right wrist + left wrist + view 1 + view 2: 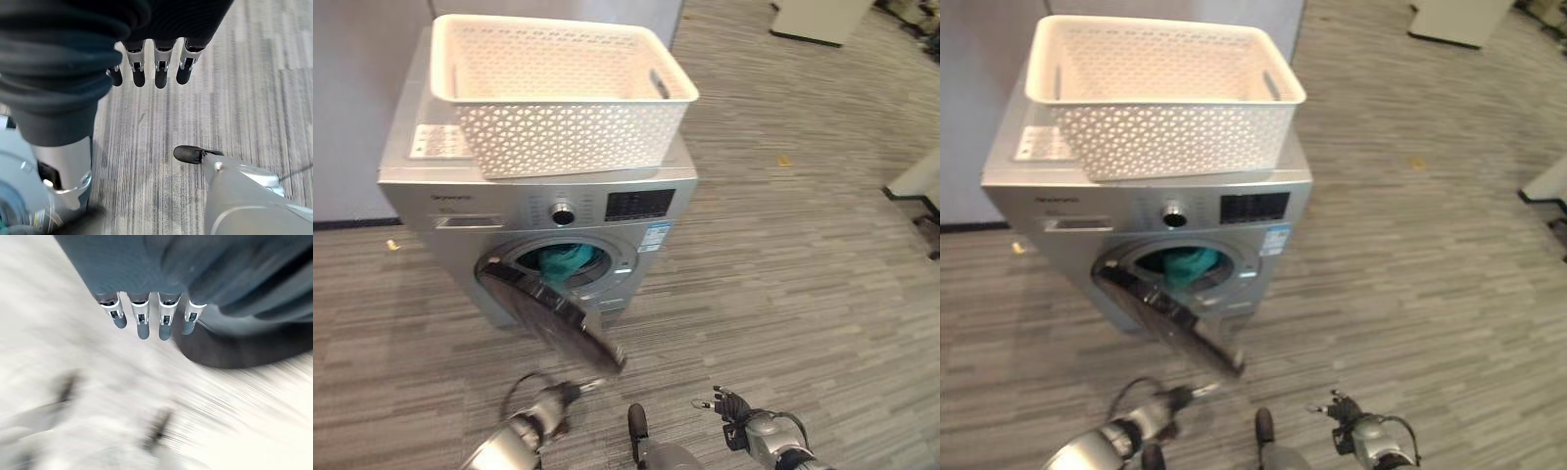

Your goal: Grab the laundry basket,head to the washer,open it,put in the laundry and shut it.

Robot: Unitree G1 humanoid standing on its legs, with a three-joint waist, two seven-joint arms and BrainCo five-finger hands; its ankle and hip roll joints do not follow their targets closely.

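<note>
The teal laundry [566, 262] lies inside the washer [460, 191], so the white basket [558, 93] sits emptied on top. The door [553, 315] hangs open, waiting to be shut. The left hand [558, 397] and right hand [729, 406] hang low with relaxed fingers, holding nothing.

I see the laundry basket [558, 93] sitting on top of the washer [460, 201]; the washer door [553, 318] hangs open in front, laundry [563, 262] inside the drum.
</note>
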